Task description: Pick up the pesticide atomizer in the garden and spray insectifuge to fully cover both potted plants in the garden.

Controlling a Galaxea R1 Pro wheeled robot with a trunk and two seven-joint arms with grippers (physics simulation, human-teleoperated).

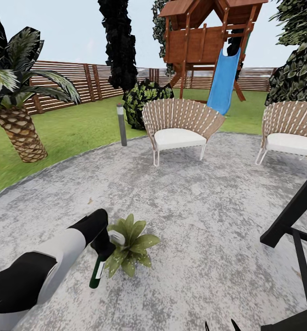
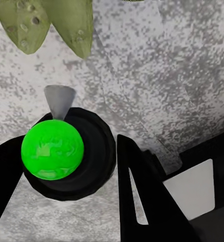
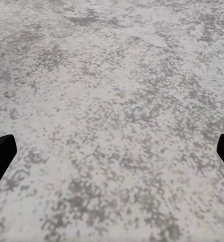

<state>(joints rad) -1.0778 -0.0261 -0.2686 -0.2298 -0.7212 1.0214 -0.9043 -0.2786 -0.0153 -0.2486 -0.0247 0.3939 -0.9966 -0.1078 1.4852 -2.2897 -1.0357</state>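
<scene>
On the round grey patio [image 1: 194,207], a potted plant [image 1: 134,244] spreads its low rosette of pointed olive-green leaves. My left gripper [image 1: 102,246] is right beside it on its left, shut on the pesticide atomizer [image 1: 98,272]. The bottle's dark green body hangs down toward the paving and its whitish trigger head [image 1: 117,237] touches the leaves. In the left wrist view the atomizer [image 2: 52,148] appears end-on between black fingers [image 2: 142,201], with leaves [image 2: 66,22] just beyond. My right gripper [image 3: 112,154] hangs open over bare paving, holding nothing.
Two wicker chairs [image 1: 181,124] [image 1: 289,133] stand at the patio's far side. A grey bollard [image 1: 121,124] and a round bush [image 1: 144,103] mark its edge. A palm [image 1: 20,128] grows on the lawn at left. A black frame [image 1: 296,216] juts in at right.
</scene>
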